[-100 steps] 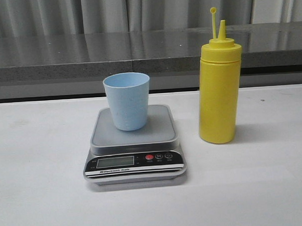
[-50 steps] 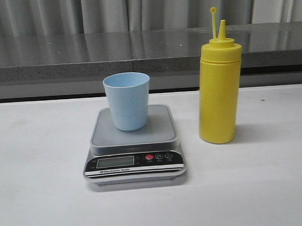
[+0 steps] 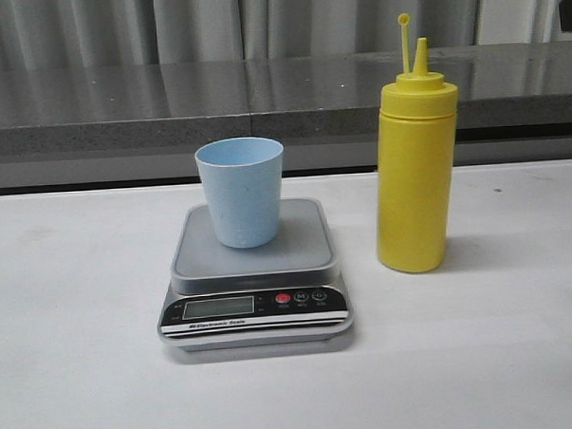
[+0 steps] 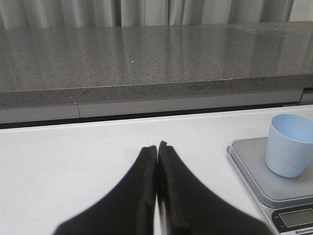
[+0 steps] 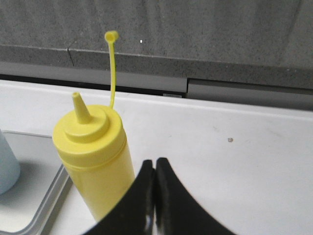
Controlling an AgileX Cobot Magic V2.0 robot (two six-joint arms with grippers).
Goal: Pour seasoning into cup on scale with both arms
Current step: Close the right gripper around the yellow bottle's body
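The pale blue cup [image 3: 241, 191] stands upright on the silver-grey platform of the scale [image 3: 307, 253], at the middle of the white table. To its right the tall yellow seasoning bottle [image 3: 415, 171] stands upright, its thin tethered cap sticking up beside the nozzle. Only a bit of my right arm shows in the front view, at the top right edge. In the left wrist view my left gripper [image 4: 157, 146] is shut and empty over bare table, with the cup [image 4: 289, 145] and scale [image 4: 254, 174] off to one side. My right gripper [image 5: 155, 161] is shut and empty, just beside the seasoning bottle [image 5: 95, 156].
A grey stone ledge [image 3: 167, 101] runs along the back of the table, with grey curtains [image 3: 211, 23] behind it. The scale's black front panel [image 3: 255, 305] with display and red button faces the near edge.
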